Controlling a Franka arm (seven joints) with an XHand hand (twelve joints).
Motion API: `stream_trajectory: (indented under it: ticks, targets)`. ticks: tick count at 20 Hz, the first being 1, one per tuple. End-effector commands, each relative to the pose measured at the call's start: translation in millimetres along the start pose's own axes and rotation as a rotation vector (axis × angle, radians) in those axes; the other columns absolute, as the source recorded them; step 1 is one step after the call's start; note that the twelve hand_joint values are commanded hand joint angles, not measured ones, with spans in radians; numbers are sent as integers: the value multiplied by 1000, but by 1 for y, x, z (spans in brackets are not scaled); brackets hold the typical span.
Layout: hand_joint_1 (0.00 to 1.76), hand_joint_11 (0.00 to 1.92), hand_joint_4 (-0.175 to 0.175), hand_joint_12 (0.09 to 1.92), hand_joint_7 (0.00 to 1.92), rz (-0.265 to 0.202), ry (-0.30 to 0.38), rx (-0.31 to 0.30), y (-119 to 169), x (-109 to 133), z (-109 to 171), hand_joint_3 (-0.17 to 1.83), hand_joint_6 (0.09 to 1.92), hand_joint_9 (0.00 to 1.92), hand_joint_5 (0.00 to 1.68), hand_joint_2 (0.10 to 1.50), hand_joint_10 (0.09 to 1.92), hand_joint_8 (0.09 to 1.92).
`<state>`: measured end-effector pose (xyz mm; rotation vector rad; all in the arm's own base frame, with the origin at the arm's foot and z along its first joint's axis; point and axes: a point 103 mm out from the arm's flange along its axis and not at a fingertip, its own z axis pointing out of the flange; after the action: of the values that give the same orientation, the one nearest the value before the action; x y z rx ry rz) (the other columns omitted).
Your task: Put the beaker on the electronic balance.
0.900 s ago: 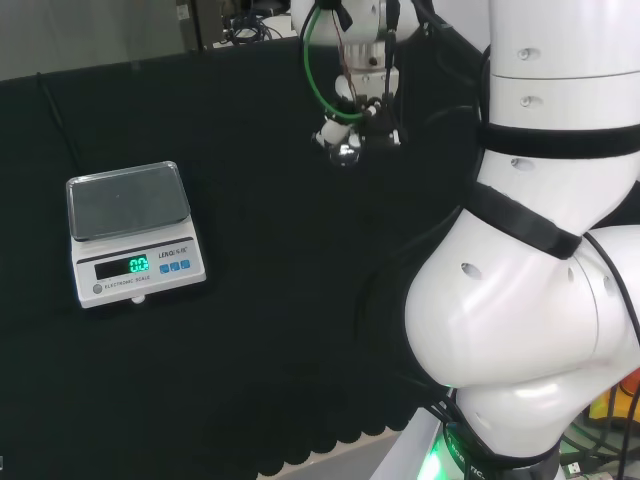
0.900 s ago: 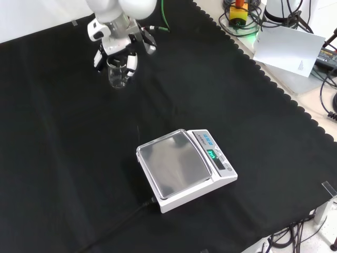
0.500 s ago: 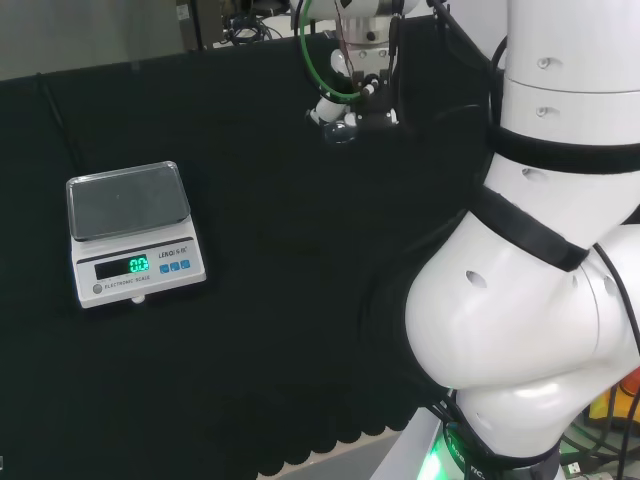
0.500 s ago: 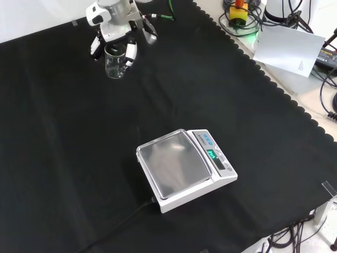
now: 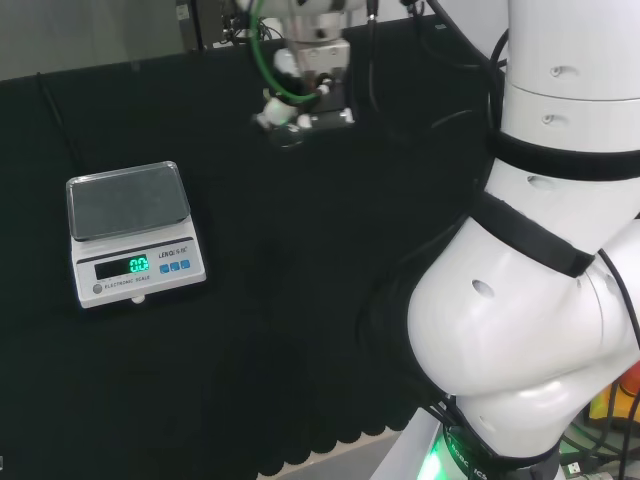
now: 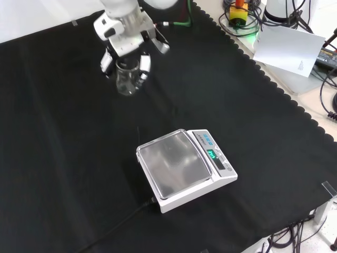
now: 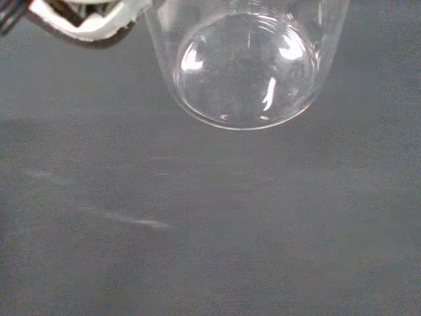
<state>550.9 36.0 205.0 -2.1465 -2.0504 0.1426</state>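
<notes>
Front view showed me the hand point(image 6: 126, 39) with its fingers curled round a clear glass beaker point(image 6: 127, 79), which hung upright beneath the palm. I could see white and black fingers point(image 6: 143, 66) on both sides of the glass wall. The beaker looked empty as far as I could tell. I took the electronic balance point(image 6: 185, 167) as my landmark: it sat on the black cloth of the counter point(image 6: 274, 137) with its steel pan bare and its green display lit. The beaker was well apart from the balance, farther from the camera and a little to the left of it in that view, and it did not touch the pan.

From the head view I saw the balance point(image 5: 132, 233) at the left, and the hand point(image 5: 300, 95) with the beaker point(image 5: 287, 135) to the right of the balance and farther back, again well apart from it. A green cable point(image 5: 268, 62) looped beside the wrist.

At the wrist view I looked at the beaker's round base point(image 7: 247, 69), with dark cloth beyond it. A white part of the hand point(image 7: 85, 20) lay just beside the glass.
</notes>
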Motion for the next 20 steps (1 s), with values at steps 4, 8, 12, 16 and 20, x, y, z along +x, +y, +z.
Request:
stream_trajectory:
  ticks: [4, 8, 12, 16, 20]
  targets:
    - [1205, 1346, -40, 912, 921, -290, 8, 33, -13, 162, 6, 860, 1369, 1290, 835, 779, 1127, 1512]
    - [1206, 1344, -41, 911, 923, -332, 15, 59, -13, 192, 14, 862, 1371, 1290, 834, 778, 1126, 1509]
    - [1206, 1344, -42, 911, 925, -360, 24, 79, -13, 208, 20, 863, 1372, 1290, 833, 777, 1126, 1507]
    - [1207, 1344, -42, 910, 926, -369, 18, 104, -13, 213, 31, 865, 1372, 1291, 833, 776, 1126, 1506]
    - [1206, 1344, -41, 910, 927, -372, 10, 124, -13, 213, 40, 866, 1374, 1291, 833, 775, 1125, 1505]
